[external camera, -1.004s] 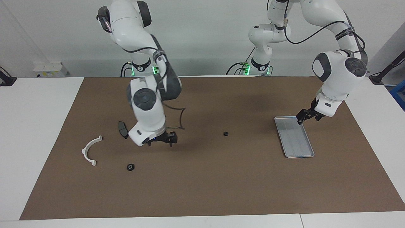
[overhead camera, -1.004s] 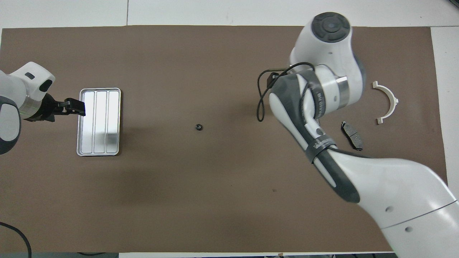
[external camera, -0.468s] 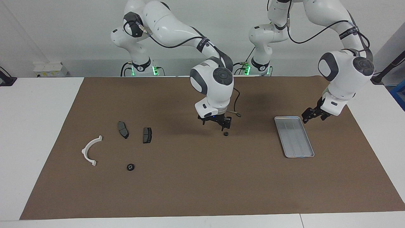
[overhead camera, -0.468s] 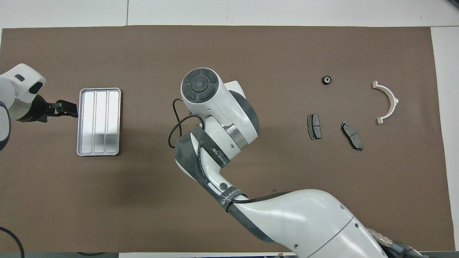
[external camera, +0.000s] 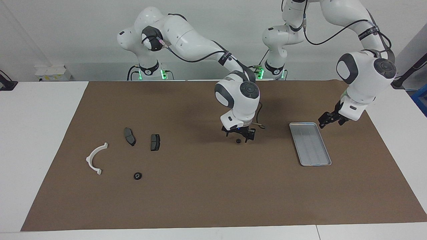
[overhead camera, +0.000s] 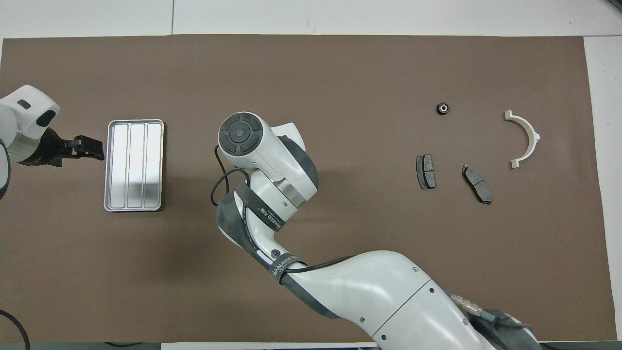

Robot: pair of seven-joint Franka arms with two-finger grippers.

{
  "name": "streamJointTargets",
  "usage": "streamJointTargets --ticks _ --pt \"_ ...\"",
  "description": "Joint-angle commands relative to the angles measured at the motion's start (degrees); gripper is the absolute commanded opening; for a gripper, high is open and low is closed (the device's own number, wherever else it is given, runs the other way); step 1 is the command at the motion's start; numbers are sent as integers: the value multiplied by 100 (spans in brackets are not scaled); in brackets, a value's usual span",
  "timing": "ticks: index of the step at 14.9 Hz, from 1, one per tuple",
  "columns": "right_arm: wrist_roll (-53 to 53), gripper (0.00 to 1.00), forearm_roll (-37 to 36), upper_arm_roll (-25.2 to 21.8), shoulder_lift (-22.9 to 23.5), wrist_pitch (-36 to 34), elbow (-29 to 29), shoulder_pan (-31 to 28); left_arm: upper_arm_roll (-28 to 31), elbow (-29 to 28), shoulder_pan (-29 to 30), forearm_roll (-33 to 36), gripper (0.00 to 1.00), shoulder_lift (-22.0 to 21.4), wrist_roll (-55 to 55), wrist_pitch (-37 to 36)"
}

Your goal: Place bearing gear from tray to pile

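Note:
A small black bearing gear (external camera: 238,141) lies on the brown mat in the middle of the table. My right gripper (external camera: 240,138) is low over it, open, with a finger on each side of it. In the overhead view the right arm (overhead camera: 265,165) hides both. The silver ribbed tray (external camera: 310,144) (overhead camera: 133,165) holds nothing, toward the left arm's end. My left gripper (external camera: 328,120) (overhead camera: 90,147) hangs just off the tray's rim. The pile is a white half-ring bracket (external camera: 96,158) (overhead camera: 525,138) and two dark plates (external camera: 129,136) (external camera: 155,142).
A second black bearing gear (external camera: 137,175) (overhead camera: 442,108) lies by the pile, farther from the robots than the plates (overhead camera: 425,171) (overhead camera: 477,183). The brown mat (external camera: 213,200) covers most of the white table.
My right arm swung from over the pile to the middle of the table and came down around the bearing gear there. My left gripper drew back off the tray's rim.

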Motion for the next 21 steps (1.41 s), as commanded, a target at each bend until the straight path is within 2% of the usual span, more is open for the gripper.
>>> streamJointTargets --ticks 1,3,6,8,11,18,19,20,21 --pt "121 100 -66 -45 210 23 254 38 -20 -26 -19 -13 100 -655 10 -695" --pt "130 97 -66 -44 219 32 245 47 -20 -9 -10 -22 100 -1077 10 -1082" --pt "130 73 -66 -44 236 32 236 47 -11 280 25 -13 100 -1237 10 -1557" --pt "139 56 -66 -36 245 49 236 47 -2 316 52 -13 100 -1237 53 -1533" --pt "157 53 -57 -27 236 146 192 47 59 387 165 22 100 -1211 80 -1462" --pt "183 36 -40 -18 219 173 175 126 59 387 245 22 100 -1202 62 -1400" --pt "183 30 -48 -18 219 173 166 126 59 422 245 22 100 -1194 62 -1392" --pt "174 18 -57 -18 219 173 166 126 51 518 245 22 100 -1176 62 -1452" --pt "174 3 -66 -18 219 173 166 109 51 553 236 22 100 -1176 62 -1488"
